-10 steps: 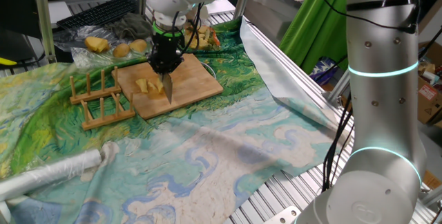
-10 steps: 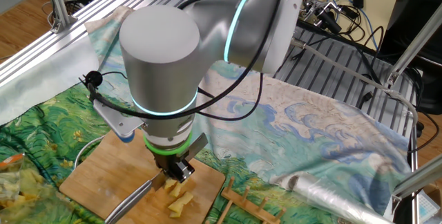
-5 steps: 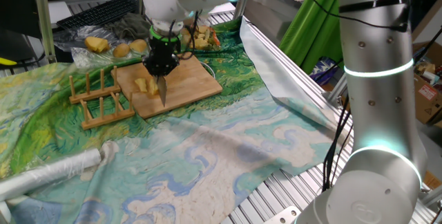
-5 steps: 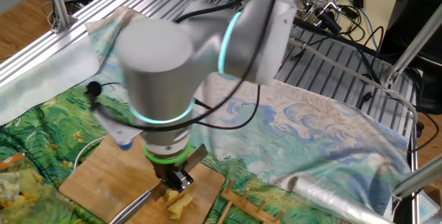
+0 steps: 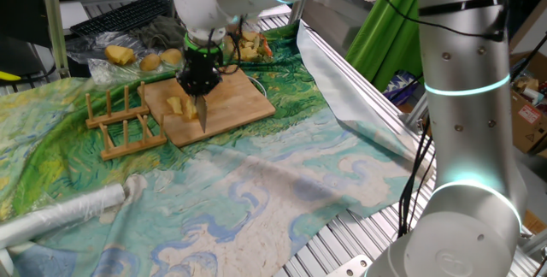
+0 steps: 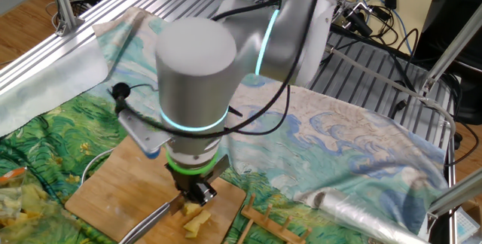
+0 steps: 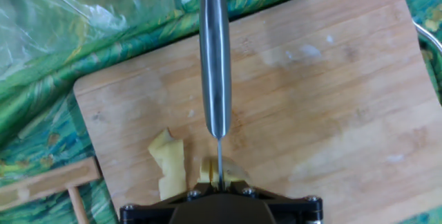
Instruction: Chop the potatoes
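Note:
The potatoes are pale-yellow chunks (image 5: 178,106) lying on the wooden board (image 5: 235,97), towards its left end. In the hand view two chunks (image 7: 169,163) lie just in front of my fingers on the board (image 7: 311,99). My gripper (image 5: 202,85) is shut on a steel knife (image 7: 215,58) and hangs right over the chunks. The blade's thin edge runs down between the pieces, and the handle reaches away across the board. From the other side, the gripper (image 6: 193,195) stands over the chunks (image 6: 196,218) on the board (image 6: 117,191), and the arm hides some of them.
A wooden rack (image 5: 120,123) stands just left of the board and close to the chunks (image 6: 263,225). A plastic bag with whole potatoes (image 5: 128,55) lies behind the board. A rolled sheet (image 5: 68,213) lies near the front left. A keyboard (image 5: 120,12) is at the back.
My gripper and the knife have shifted slightly across the board over the chunks, and the wrist has swung a little. The potato pieces have stayed put.

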Robot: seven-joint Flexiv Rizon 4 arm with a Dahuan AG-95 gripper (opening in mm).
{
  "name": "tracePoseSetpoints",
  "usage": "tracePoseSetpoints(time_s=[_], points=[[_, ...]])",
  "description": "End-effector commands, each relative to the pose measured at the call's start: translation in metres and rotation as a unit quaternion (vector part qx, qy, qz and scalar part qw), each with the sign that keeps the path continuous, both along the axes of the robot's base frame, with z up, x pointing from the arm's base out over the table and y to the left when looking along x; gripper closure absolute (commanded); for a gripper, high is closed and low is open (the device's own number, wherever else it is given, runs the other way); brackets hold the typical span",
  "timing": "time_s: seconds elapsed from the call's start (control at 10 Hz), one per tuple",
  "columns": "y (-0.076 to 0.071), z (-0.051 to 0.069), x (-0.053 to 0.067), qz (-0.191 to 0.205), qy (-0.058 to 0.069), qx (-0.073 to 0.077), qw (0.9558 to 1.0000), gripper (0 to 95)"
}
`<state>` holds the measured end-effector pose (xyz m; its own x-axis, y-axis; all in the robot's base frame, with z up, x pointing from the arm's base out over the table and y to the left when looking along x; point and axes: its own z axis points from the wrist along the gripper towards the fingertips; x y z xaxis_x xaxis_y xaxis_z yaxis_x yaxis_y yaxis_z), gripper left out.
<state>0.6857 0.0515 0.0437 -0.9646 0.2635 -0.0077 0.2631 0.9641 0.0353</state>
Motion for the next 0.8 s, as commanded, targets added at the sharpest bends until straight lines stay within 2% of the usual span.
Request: tracePoseSetpoints(time_s=[0.1, 0.2, 0.4, 0.5, 0.8], points=[[0.0027, -0.0242, -0.0083, -0.006, -0.004, -0.006, 1.0000, 95.0], [0.0023, -0.0216, -0.0085, -0.004, -0.002, -0.007, 1.0000, 95.0], [0.0016, -0.0199, -0.0072, -0.002, -0.005, -0.009, 0.9999, 95.0], [0.0006, -0.0186, -0.0042, -0.001, -0.003, -0.005, 1.0000, 95.0], [0.0009, -0.0193, -0.0041, 0.000, -0.003, -0.008, 1.0000, 95.0]])
